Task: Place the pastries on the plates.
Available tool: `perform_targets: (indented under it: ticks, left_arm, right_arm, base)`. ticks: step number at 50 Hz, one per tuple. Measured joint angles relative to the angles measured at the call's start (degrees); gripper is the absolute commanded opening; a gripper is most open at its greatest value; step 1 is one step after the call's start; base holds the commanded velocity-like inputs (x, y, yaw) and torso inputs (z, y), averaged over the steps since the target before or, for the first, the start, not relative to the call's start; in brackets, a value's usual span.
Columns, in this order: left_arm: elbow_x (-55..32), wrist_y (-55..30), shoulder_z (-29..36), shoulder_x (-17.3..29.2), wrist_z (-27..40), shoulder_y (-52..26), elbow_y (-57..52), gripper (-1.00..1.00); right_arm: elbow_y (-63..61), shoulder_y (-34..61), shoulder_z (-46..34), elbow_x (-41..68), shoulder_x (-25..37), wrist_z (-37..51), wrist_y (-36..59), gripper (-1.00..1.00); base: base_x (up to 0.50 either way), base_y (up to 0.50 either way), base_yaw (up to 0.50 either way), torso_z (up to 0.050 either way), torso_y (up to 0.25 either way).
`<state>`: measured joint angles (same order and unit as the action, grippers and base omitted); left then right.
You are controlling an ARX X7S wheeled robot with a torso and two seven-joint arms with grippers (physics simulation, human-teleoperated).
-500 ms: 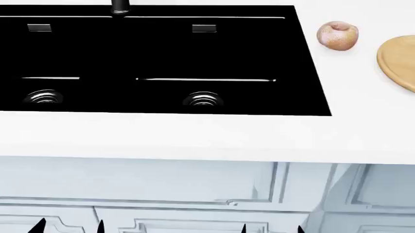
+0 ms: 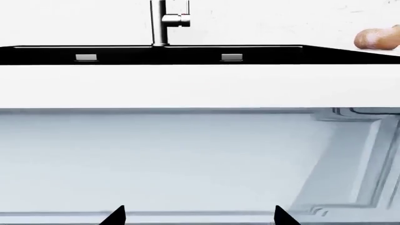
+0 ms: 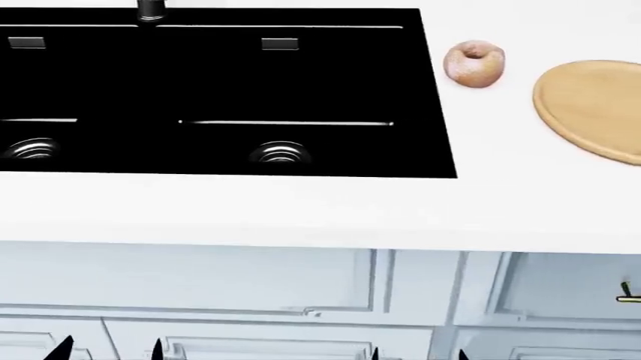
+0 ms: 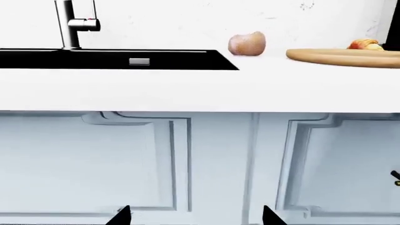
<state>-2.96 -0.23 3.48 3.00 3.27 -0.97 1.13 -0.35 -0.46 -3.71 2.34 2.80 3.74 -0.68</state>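
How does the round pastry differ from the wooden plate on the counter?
The round pastry is a pinkish-tan, white-dusted ball with a dimple; the wooden plate is a flat, light tan disc. The pastry is much narrower than the plate. The pastry lies next to the black sink; the plate lies farther from it. Both rest on the white counter, apart from each other.

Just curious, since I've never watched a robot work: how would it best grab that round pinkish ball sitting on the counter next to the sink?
Probably from straight above, fingers closing across the widest middle of the round pastry. It sits free on the counter, apart from the sink and the wooden plate, so both sides look open. Being round, no side seems better.
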Motion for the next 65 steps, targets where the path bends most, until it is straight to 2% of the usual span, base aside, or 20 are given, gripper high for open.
perform_targets:
  ticks: [62,65]
  left_arm:
    - [-4.45,0.13,4.76,3.79,4.31,-0.83,0.59,1.00]
    - [-4.70,0.01,5.04,3.65,4.45,-0.96,0.56,1.00]
  right_arm:
    - [0.70,0.74,-4.94,3.56,4.18,4.72,-0.82,1.00]
    - [0.66,0.75,-4.97,3.61,4.48,4.99,-0.86,1.00]
  base:
    - [0.00,-0.50,0.00,0.000,0.000]
    - [0.00,-0.04,0.00,0.000,0.000]
